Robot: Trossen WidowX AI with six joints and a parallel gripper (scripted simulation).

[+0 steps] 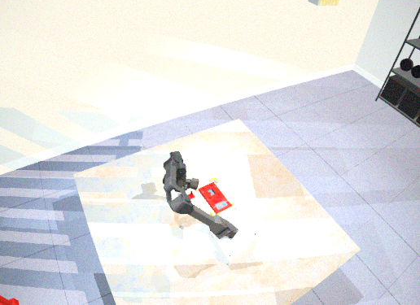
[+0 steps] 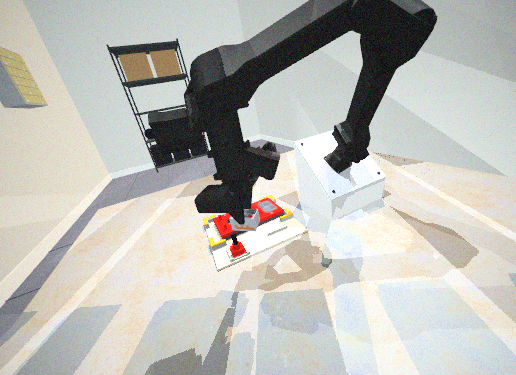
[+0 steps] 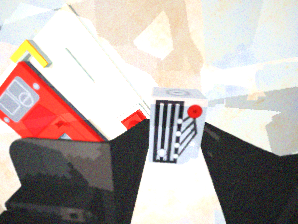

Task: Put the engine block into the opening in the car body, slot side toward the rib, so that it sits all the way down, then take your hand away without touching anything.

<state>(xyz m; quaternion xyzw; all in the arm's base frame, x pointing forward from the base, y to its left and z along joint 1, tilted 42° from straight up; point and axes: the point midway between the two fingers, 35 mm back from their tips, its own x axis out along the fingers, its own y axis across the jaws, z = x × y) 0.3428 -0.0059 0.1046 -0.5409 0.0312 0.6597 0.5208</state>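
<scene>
The tool (image 2: 248, 218) grips the engine block (image 2: 250, 219) beside the red car body (image 2: 267, 208).
</scene>
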